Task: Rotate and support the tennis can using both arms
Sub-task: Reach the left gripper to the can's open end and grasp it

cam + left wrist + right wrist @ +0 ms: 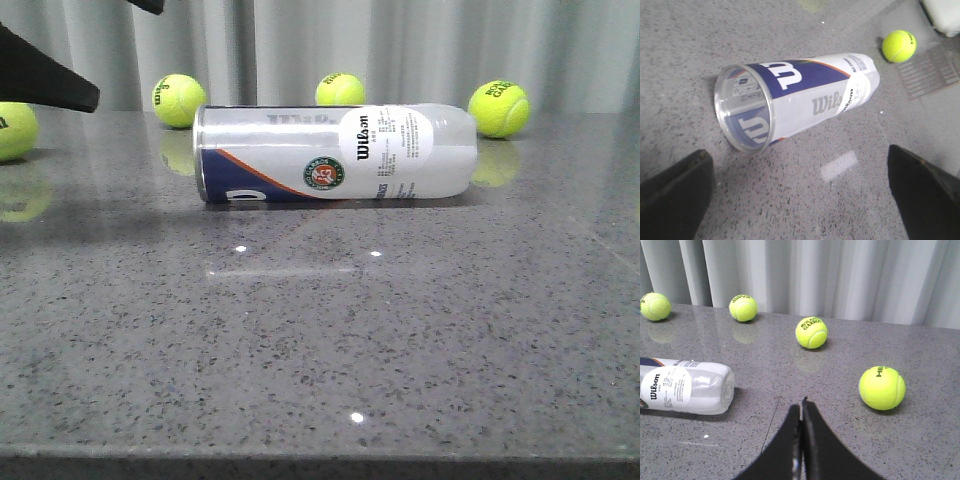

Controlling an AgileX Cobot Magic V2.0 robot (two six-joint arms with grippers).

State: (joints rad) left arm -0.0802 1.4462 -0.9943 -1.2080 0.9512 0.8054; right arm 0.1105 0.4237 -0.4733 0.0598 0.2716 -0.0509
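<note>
Front view: you see the tennis can (335,154) lying on its side on the grey speckled worktop (320,350), toward the far edge and roughly midway between the side edges, its metal-rimmed end toward the left edge and its clear rounded end toward the right; the Wilson label and the round logo face you. Four tennis balls (179,100) stand behind and beside it along the far edge, apart from the can, against a pale curtain (420,50). A black part of the left arm (45,75) enters at the upper left, above the worktop and clear of the can. Left wrist view: you look into the can's open rimmed end (743,114), with the navy panel and white W uppermost; the left gripper (800,195) hangs over bare worktop just short of the rim, its two fingers (675,200) spread wide and grasping nothing. One ball (899,46) lies past the can's far end. Right wrist view: the right gripper (801,412) has its two fingers pressed together, tip to tip, with nothing between them; the can's clear end (710,387) lies off to one side, well apart from the fingertips, and four balls (882,387) rest on the worktop before the curtain.
</note>
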